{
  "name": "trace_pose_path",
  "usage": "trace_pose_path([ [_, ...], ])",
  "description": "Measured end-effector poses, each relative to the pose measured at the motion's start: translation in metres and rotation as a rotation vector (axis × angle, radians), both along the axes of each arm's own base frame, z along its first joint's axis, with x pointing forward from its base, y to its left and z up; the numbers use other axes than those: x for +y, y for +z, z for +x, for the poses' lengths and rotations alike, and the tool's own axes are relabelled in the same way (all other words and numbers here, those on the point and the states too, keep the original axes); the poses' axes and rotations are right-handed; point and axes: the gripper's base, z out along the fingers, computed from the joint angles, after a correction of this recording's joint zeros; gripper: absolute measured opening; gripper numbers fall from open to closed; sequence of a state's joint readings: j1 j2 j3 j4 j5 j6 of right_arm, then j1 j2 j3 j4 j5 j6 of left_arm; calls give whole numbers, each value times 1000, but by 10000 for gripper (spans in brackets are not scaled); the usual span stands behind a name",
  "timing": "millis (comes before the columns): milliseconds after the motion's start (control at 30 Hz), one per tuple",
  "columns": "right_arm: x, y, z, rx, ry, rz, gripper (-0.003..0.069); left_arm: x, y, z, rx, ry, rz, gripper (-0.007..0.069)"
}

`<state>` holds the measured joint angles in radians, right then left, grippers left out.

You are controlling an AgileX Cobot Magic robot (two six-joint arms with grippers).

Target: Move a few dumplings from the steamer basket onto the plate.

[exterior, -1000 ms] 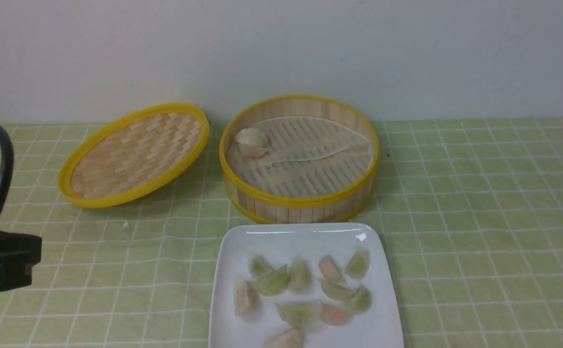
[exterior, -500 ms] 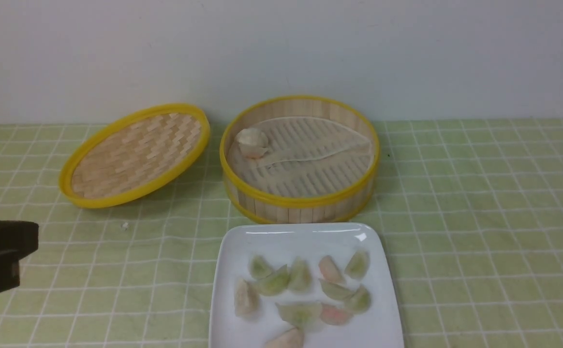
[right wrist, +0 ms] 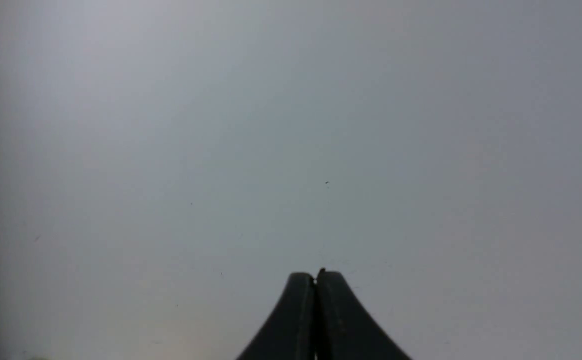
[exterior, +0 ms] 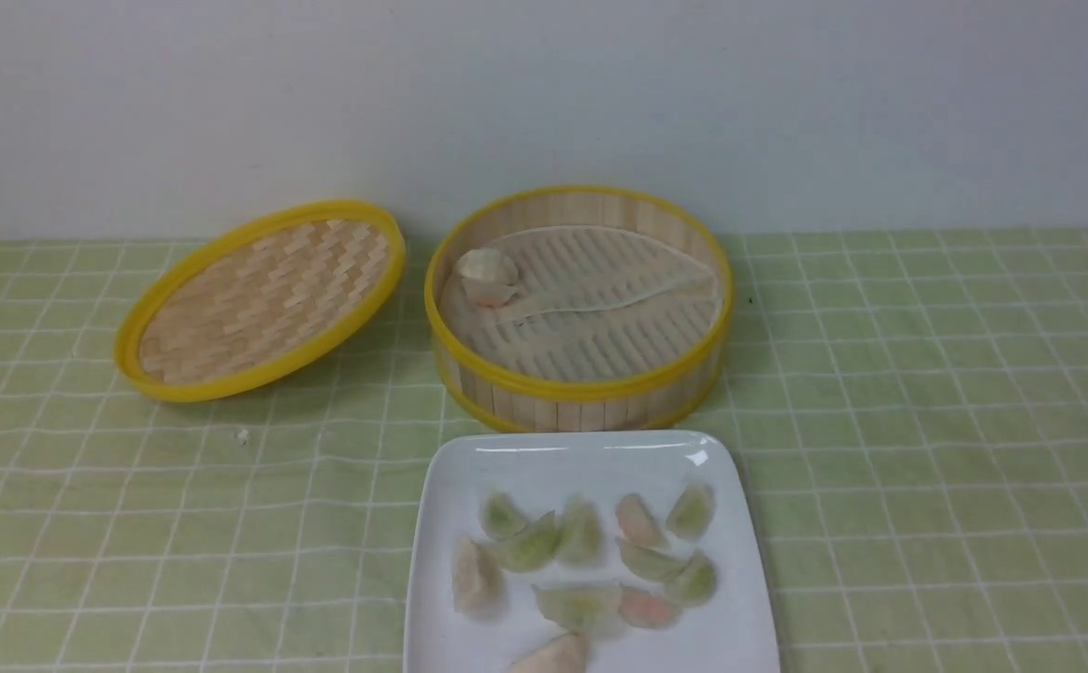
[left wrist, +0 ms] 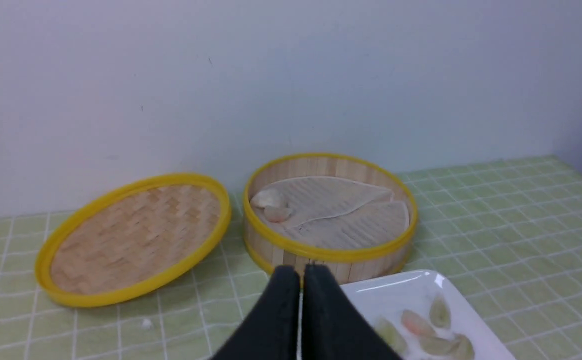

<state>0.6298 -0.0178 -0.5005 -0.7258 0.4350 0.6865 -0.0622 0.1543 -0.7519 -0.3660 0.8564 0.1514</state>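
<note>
The steamer basket (exterior: 581,388) stands at the back middle, with a pale liner and two pale pieces (exterior: 486,273) at its left inner wall; it also shows in the left wrist view (left wrist: 328,252). The white plate (exterior: 544,463) lies in front of it and holds several pale green and pinkish dumplings (exterior: 581,535); the plate also shows in the left wrist view (left wrist: 396,295). My left gripper (left wrist: 302,272) is shut and empty, raised on the near side of the basket and plate. My right gripper (right wrist: 316,277) is shut and empty, facing a blank wall. Neither gripper shows in the front view.
The shallow woven-bamboo lid (exterior: 259,299) leans tilted left of the basket; it also shows in the left wrist view (left wrist: 133,237). A green checked cloth (exterior: 927,421) covers the table. A small white crumb (exterior: 242,436) lies near the lid. A pale wall stands behind.
My left arm, seen at the front view's left edge earlier, has drawn back out of that view. Basket, plate and dumplings have not moved.
</note>
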Motion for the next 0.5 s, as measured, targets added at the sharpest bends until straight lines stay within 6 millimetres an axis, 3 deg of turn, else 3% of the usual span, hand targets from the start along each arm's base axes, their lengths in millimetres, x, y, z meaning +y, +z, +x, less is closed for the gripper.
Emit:
trace_pose_path([
  [200,0,0,0,0,0,0,-15,0,-5,-9,-12,-11,9,-6],
  [500,0,0,0,0,0,0,-15,4,-9,-1,-63,40,69,-6],
])
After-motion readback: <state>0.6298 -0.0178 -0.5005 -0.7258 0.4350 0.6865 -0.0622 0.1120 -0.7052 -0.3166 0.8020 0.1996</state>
